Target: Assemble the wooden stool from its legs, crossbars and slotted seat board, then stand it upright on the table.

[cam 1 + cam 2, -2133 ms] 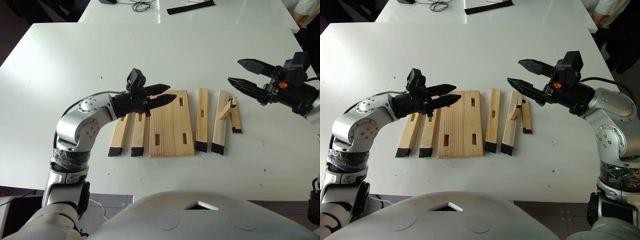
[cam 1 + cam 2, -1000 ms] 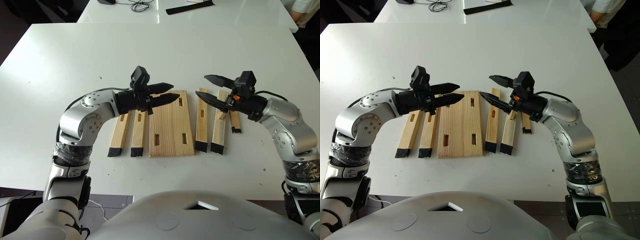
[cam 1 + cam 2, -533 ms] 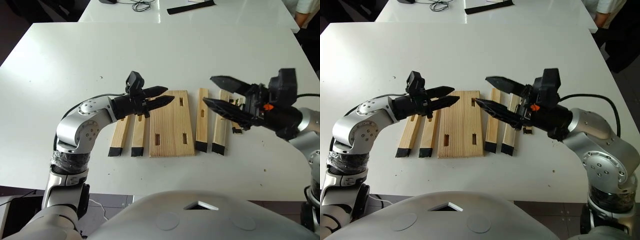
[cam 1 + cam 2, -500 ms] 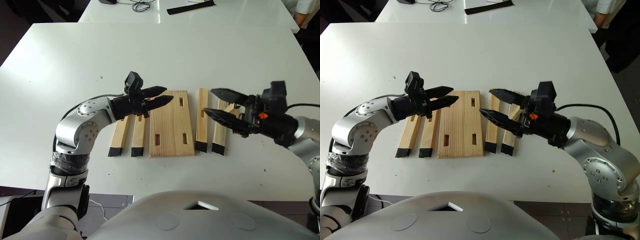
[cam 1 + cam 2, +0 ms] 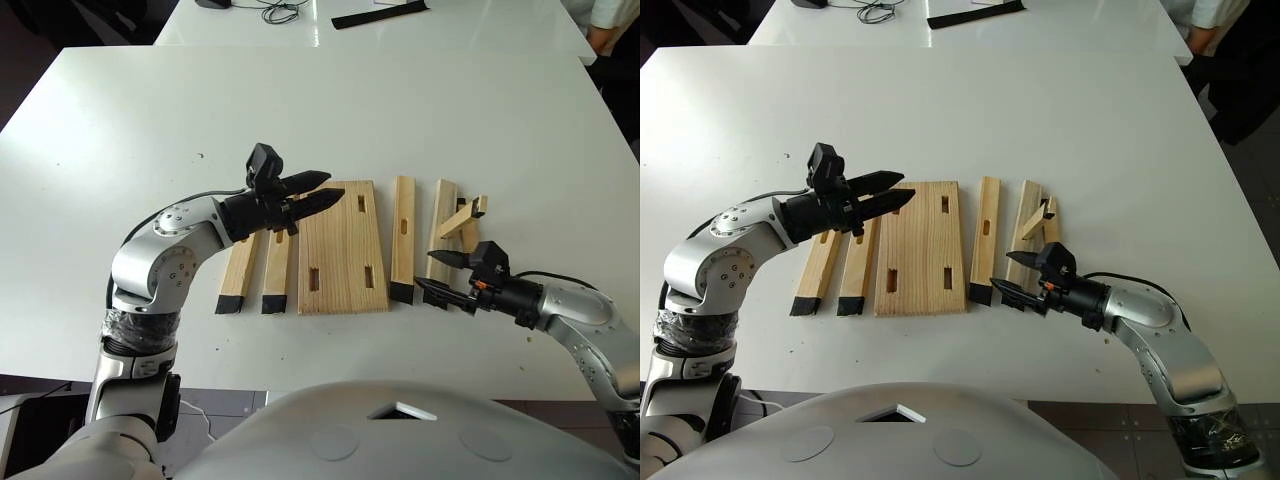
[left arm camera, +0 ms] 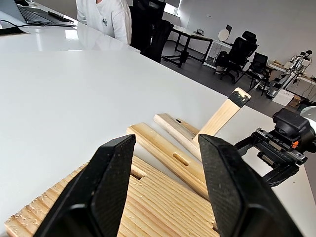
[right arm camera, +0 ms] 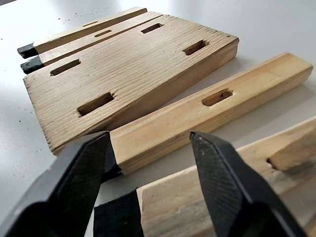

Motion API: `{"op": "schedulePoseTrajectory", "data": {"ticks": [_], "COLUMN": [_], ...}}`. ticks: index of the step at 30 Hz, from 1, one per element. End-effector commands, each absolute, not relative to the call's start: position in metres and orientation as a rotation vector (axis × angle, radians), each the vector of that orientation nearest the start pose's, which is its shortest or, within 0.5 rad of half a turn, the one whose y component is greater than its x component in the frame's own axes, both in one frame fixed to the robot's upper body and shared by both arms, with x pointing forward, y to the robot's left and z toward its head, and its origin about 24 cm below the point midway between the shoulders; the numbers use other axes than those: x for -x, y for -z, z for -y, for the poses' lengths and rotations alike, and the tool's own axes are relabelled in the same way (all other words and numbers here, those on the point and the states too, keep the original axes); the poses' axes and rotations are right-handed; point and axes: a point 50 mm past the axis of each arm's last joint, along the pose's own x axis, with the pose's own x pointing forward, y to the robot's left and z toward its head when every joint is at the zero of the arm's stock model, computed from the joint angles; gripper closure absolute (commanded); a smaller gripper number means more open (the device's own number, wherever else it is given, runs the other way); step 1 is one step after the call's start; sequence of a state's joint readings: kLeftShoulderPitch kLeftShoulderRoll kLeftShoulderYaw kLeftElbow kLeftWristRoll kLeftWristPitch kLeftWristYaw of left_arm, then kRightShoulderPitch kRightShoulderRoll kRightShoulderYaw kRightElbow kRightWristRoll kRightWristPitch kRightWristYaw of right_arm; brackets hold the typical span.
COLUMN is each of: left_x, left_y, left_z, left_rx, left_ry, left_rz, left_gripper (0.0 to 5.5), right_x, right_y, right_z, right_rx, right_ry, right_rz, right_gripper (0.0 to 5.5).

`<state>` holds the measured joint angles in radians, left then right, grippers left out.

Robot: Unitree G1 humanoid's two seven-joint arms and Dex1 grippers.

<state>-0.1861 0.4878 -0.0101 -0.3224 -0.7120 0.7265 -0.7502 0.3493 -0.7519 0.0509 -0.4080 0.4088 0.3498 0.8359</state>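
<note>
The pale, coarse-grained slotted seat board (image 5: pixel 343 247) lies flat on the glossy white table (image 5: pixel 150 120), between the left pair of legs (image 5: pixel 277 262) and the right pair of legs (image 5: pixel 403 235), all square and black-tipped. A short crossbar (image 5: pixel 463 218) leans tilted on the rightmost leg. The left gripper (image 5: pixel 333 185) hovers spread over the board's far left corner. The right gripper (image 5: pixel 424 268) gapes empty by the right pair's near ends.

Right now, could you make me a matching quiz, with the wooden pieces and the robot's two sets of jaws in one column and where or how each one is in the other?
Things:
1. seat board
2. short crossbar
3. left jaws
4. right jaws

States:
A. open, low at the black-tipped near end of a leg
B. tilted, one end raised
C. lying flat, two legs on either side
D. open, above the board's far left corner

Pairs: 1-C, 2-B, 3-D, 4-A.
</note>
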Motion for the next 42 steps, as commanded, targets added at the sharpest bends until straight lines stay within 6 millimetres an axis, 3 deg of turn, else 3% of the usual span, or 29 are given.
{"op": "schedulePoseTrajectory", "data": {"ticks": [1,7,16,23,30,42], "left_x": [-0.245,-0.243,-0.237,-0.232,-0.223,-0.226], "left_y": [-0.120,-0.118,-0.114,-0.113,-0.108,-0.108], "left_z": [-0.149,-0.149,-0.152,-0.154,-0.157,-0.156], "left_rx": [0.195,0.199,0.210,0.217,0.230,0.226], "left_ry": [1.054,1.043,0.995,0.958,0.897,0.886], "left_rz": [-0.229,-0.227,-0.220,-0.211,-0.209,-0.211], "left_gripper": [3.14,3.14,3.14,3.14,3.14,3.14], "right_x": [-0.157,-0.166,-0.174,-0.174,-0.155,-0.143], "right_y": [-0.045,-0.049,-0.076,-0.103,-0.096,-0.070], "right_z": [0.222,0.242,0.257,0.246,0.223,0.215], "right_rx": [0.265,0.400,0.520,0.291,0.105,0.255], "right_ry": [-1.017,-1.013,-1.020,-0.865,-0.689,-0.573], "right_rz": [-0.578,-0.589,-0.557,-0.482,-0.579,-0.678], "right_gripper": [2.50,2.50,2.50,2.50,2.50,2.50]}}
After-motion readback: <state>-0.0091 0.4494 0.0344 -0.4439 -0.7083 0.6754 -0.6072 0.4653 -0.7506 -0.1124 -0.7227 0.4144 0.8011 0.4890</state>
